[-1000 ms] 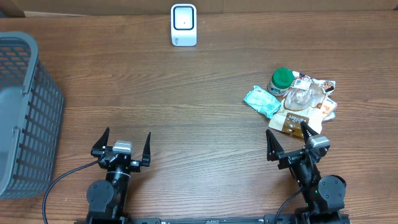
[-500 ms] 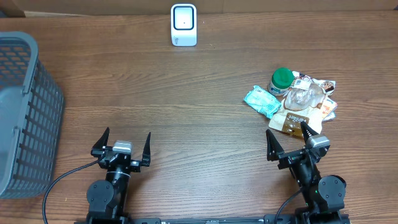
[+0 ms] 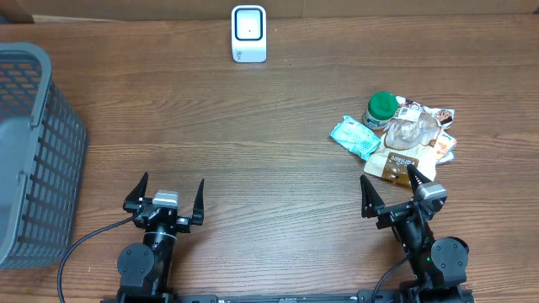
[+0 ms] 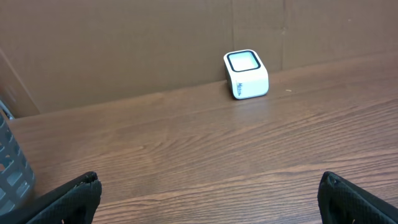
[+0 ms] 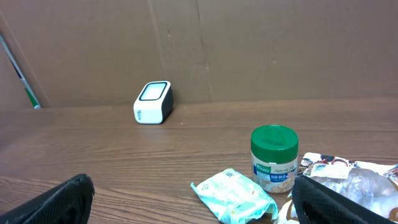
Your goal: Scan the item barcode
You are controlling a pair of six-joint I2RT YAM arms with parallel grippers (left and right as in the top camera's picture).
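A white barcode scanner (image 3: pixel 248 34) with a dark-rimmed window stands at the table's far edge; it shows too in the left wrist view, scanner (image 4: pixel 246 74), and in the right wrist view, scanner (image 5: pixel 153 102). Items lie in a pile at the right: a green-lidded jar (image 3: pixel 381 108) (image 5: pixel 274 157), a pale green packet (image 3: pixel 354 136) (image 5: pixel 234 196), a clear bag (image 3: pixel 411 130) and a brown snack pack (image 3: pixel 399 163). My left gripper (image 3: pixel 165 193) rests open near the front edge. My right gripper (image 3: pixel 391 183) is open just in front of the pile, holding nothing.
A grey plastic basket (image 3: pixel 34 151) fills the left side of the table. A cardboard wall (image 4: pixel 186 37) runs along the far edge behind the scanner. Bare wooden tabletop (image 3: pixel 253 143) lies between the grippers and the scanner.
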